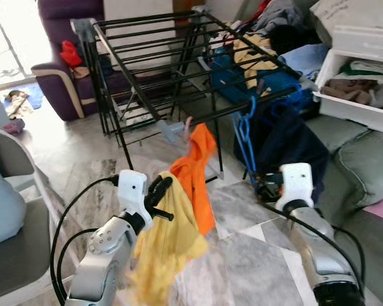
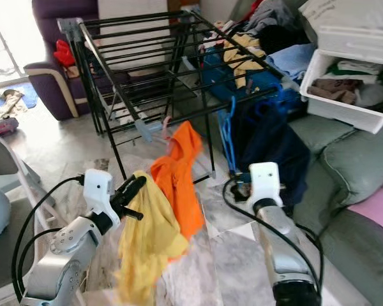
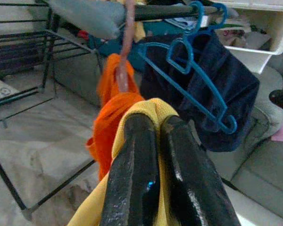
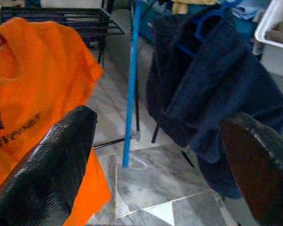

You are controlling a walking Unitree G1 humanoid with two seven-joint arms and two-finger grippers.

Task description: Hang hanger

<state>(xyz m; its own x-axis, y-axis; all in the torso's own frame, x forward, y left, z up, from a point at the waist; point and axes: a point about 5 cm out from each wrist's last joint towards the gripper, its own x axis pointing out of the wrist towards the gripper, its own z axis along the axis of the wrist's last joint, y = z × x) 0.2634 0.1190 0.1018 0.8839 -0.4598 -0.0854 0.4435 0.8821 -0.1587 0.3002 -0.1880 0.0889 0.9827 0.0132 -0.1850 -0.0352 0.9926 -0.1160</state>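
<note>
I raise my left gripper [image 1: 168, 185], jaws closed on the yellow cloth [image 1: 169, 245] beside the orange shirt [image 1: 196, 172] on its pink hanger [image 3: 127, 42], under the rack's [image 1: 159, 57] front bar. My right gripper [image 4: 160, 160] reaches forward, jaws wide open and empty, near the blue hanger [image 1: 244, 137].

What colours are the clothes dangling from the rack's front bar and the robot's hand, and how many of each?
Orange shirt: 1
Yellow cloth, in the left gripper: 1
Dark blue garment: 1
Total: 3
</note>
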